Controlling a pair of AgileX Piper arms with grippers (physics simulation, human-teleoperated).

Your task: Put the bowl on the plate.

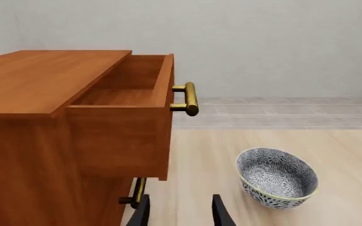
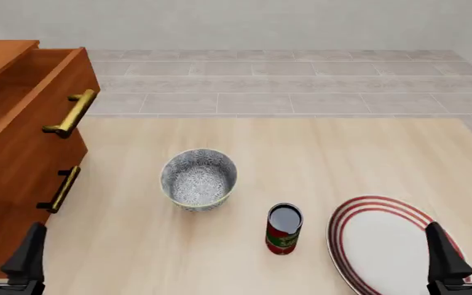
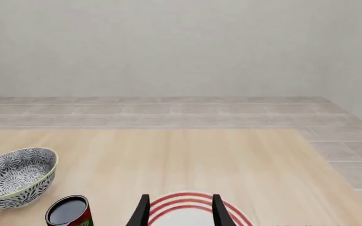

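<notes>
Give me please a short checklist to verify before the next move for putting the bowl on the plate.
1. Bowl upright and free on the table: ok.
2. Plate has nothing lying on it: ok; the right claw hangs over it.
3. Both claws open and holding nothing: ok; the left claw is near the cabinet.
4. Can stands between bowl and plate, so the bowl's path is probably not free: not ok.
5. Open drawer is apart from the bowl: ok.
6. Which arm reaches the bowl better: the left.
</notes>
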